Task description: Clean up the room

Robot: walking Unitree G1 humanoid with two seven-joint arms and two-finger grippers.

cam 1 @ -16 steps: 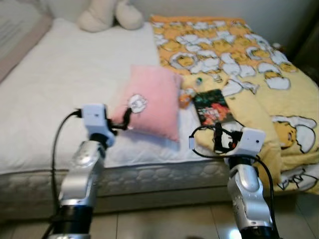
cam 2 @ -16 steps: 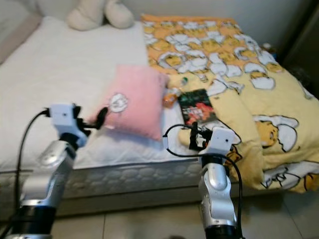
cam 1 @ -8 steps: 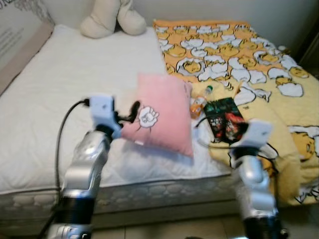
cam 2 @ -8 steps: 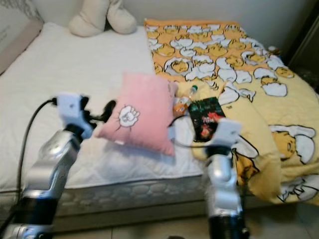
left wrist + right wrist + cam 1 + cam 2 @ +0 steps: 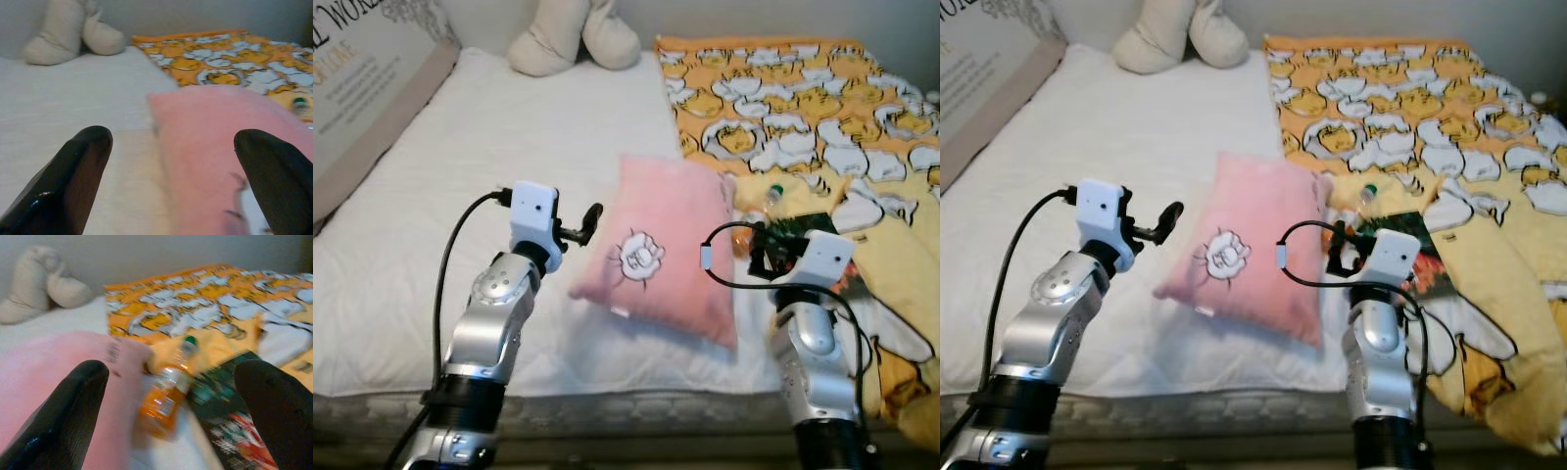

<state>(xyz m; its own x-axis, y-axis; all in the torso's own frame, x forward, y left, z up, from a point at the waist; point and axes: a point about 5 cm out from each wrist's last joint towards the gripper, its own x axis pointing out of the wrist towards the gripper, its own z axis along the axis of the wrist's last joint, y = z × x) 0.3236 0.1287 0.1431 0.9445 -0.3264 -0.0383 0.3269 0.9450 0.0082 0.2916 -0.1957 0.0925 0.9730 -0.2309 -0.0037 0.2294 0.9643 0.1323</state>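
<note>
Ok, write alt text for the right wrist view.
An orange plastic drink bottle with a green cap lies on the bed between the open right gripper's black fingers, beside a pink cushion and a dark glossy book. A yellow cartoon-print blanket lies behind.

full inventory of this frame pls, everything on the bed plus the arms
square pink pillow with a white emblem: 1, pink, middle of the white mattress, between the two arms
cream plush toy: 1, cream, head of the bed
yellow-orange blanket with white egg cartoons: 1, yellow and orange, robot's right half of the bed
small orange drink bottle with a green cap: 1, orange, lying between the pillow and the book
dark green book with a red cover picture: 1, on the blanket beside the bottle
grey panel with printed lettering: 1, grey, along the bed's left edge
left tool: 1, black fingers open, beside the pillow's edge
right tool: 1, black fingers open, pointed at the bottle and book
</note>
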